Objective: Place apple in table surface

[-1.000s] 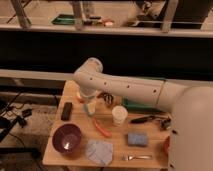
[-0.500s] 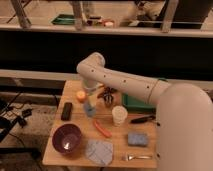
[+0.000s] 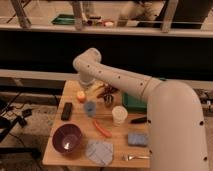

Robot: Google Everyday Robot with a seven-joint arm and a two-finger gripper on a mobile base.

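The claw (image 3: 107, 95), the robot's two-finger gripper, hangs low over the far part of the table surface (image 3: 116, 148), close to its far edge and much nearer the left edge than the right as the camera sees them. Its fingers are spread and nothing is between them. The white arm (image 3: 125, 82) comes in from the right side and bends above the far left corner. The apple (image 3: 80, 95) lies on the table surface near the far left corner, apart from the claw. Just beside the apple, toward the near edge, is a small blue-grey thing (image 3: 90, 107), and along the left edge lies a flat black object (image 3: 66, 110). A purple bowl (image 3: 67, 138) stands at the near left corner, with a grey cloth (image 3: 99, 151) next to it at the near edge. An orange-red sausage-shaped thing (image 3: 102, 129) lies in the middle, and a white cup (image 3: 119, 115) stands upright a little behind it. A green tray (image 3: 131, 101) sits at the far right, partly hidden by the arm. A blue sponge (image 3: 136, 138) lies toward the near right corner, and a piece of metal cutlery (image 3: 135, 157) lies at the near edge.
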